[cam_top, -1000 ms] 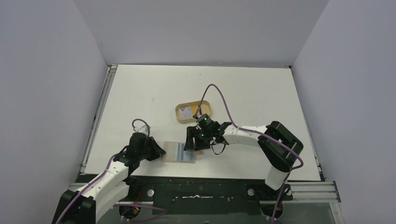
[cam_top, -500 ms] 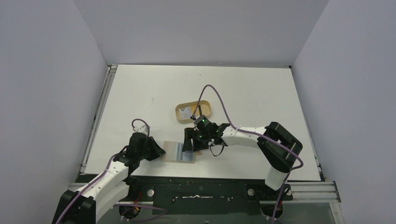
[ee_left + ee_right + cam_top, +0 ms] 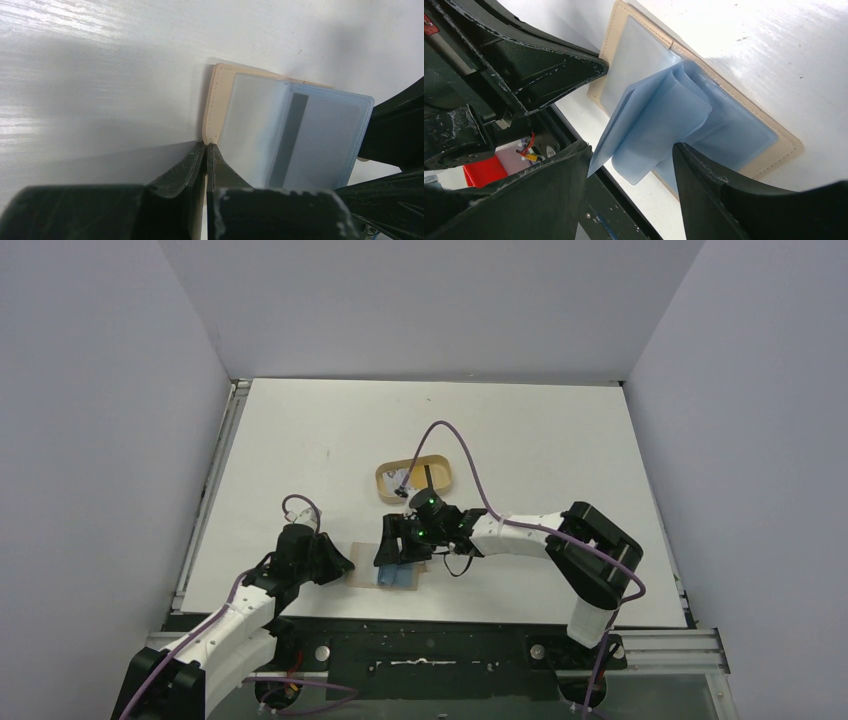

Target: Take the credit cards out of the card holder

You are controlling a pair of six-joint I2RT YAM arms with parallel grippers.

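On the white table (image 3: 560, 440), the card holder (image 3: 360, 576) is laid open and flat, its tan inner face turned up. In the left wrist view its stitched tan border (image 3: 215, 105) is seen framing pale, translucent leaves.

Some plastic leaves (image 3: 659, 125), pale blue and thin, are raised from the middle of the card holder as a bowed, folded bundle. Further pale leaves are left lying flat against the holder's face beneath them.

The right gripper (image 3: 633, 147) is held directly over the card holder. Its fingers are spread, one set at each side of the raised bundle, and the tip of one finger is touching the fold.

The left gripper (image 3: 205, 146) is placed at the card holder's edge on the left arm's side. Its fingers are pressed together, with the tips set against the leather rim. Whether that rim is nipped between them cannot be made out, since the tips themselves cover the spot.

Beyond the card holder's far side, apart from it, an oval tan tray (image 3: 381, 480) with a raised rim is seen, and the right arm's purple cable (image 3: 470, 455) is looped above it.
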